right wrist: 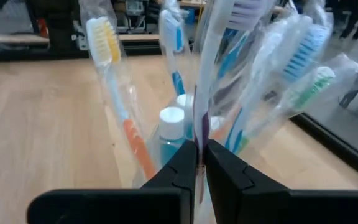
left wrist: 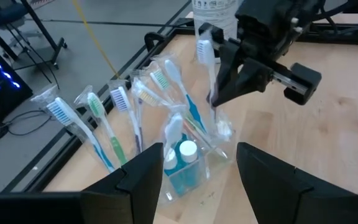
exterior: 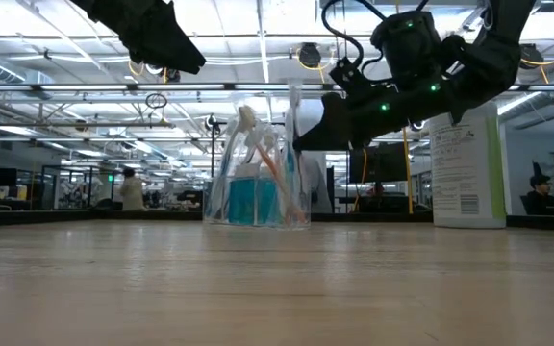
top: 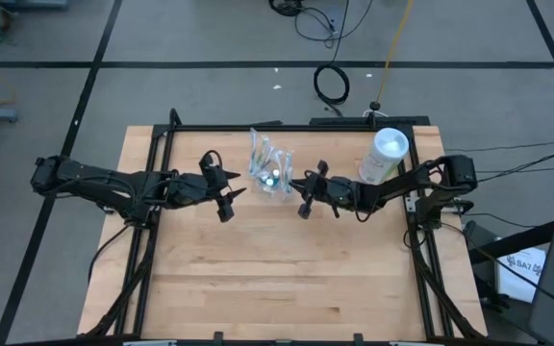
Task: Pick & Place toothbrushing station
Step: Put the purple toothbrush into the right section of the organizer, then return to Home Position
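**Clear cup, upright brushes: the right fingers already pinch one**

Clear plastic is what everything turns on here: the small cup (top: 270,181) stands on the wooden counter (top: 277,279) between the two arms, toward the far edge, with wrapped toothbrushes (left wrist: 166,93) fanning up and out of it and small white-capped bottles of teal liquid standing inside among the handles.

The right gripper (right wrist: 199,163) is the one at work. Its fingers are pressed together on the shaft of a single wrapped toothbrush (right wrist: 209,74), gripping low down, just above the cup's rim. The brush's long axis runs roughly upright, head at the top, and the fingers come at it from the side, across that axis. From the left wrist view the same gripper (left wrist: 219,93) shows just beside the bundle, on the side of the white canister (top: 383,156), which stands well apart near the right arm's base.

The left gripper (top: 225,190) waits on the other side of the cup, near it but not touching, fingers (left wrist: 143,180) partly open and holding nothing.

Whether the pinched brush is going in or coming out cannot be told. In either case I judge the move has to follow the brush's axis, straight up or down; a sideways pull would drag the neighbouring wrappers and could tip the light cup.
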Available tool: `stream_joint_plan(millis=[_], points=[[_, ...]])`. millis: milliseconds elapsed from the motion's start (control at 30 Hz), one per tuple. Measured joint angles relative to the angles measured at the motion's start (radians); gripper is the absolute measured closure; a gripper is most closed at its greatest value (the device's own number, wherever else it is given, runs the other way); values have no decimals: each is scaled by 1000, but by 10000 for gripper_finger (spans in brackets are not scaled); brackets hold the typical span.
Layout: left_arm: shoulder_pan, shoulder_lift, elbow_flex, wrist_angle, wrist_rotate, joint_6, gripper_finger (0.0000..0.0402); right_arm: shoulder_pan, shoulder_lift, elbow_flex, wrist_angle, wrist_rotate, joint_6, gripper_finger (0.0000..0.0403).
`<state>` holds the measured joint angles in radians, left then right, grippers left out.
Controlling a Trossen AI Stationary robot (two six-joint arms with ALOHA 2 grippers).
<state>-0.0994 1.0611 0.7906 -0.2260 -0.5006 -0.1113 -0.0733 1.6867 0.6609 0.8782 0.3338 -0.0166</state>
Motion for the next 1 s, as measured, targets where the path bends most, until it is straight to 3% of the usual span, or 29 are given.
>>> stream_joint_plan(millis=[200, 500, 633, 833, 1000], points=[[0, 0, 0, 0, 3, -11, 190, -12, -1, 0, -83, 0, 46, 372], [0, 0, 0, -1, 3, -4, 190, -6, -28, 0, -98, 2, 34, 291], [-5, 0, 0, -34, 5, 31, 190, 13, -140, 0, -216, 3, -18, 275], [-29, -27, 0, -39, 5, 26, 190, 67, -392, 0, -562, 3, -22, 277], [-46, -154, 0, -137, 3, 26, 190, 111, -630, 0, -754, 3, -31, 282]])
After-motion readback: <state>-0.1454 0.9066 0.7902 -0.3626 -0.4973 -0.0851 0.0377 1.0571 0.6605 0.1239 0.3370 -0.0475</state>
